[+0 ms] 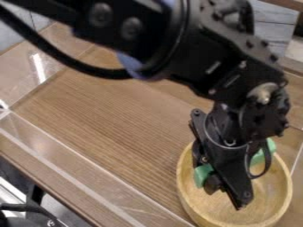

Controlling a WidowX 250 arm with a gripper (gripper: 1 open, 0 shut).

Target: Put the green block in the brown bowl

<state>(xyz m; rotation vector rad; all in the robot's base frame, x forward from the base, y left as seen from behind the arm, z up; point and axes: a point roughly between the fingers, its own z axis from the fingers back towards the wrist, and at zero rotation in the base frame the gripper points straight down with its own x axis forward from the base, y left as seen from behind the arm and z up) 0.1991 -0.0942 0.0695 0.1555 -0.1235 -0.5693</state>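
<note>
Landmark: brown bowl (275, 209), wide, shallow, light wood with grain, on the wooden table (106, 124) at the near right corner; much of it is covered by the arm.

Gripper (235, 188): black, pointing steeply down, directly over the bowl's inside, its tip low above the floor of the bowl. Jaws closed on the green block.

Green block (206, 173): bright green, held between the jaws above the bowl's far half; only small green patches show either side of the gripper. Whether it touches the bowl cannot be told.

Black arm (166, 44): reaches in from the upper left of the bowl.
</note>
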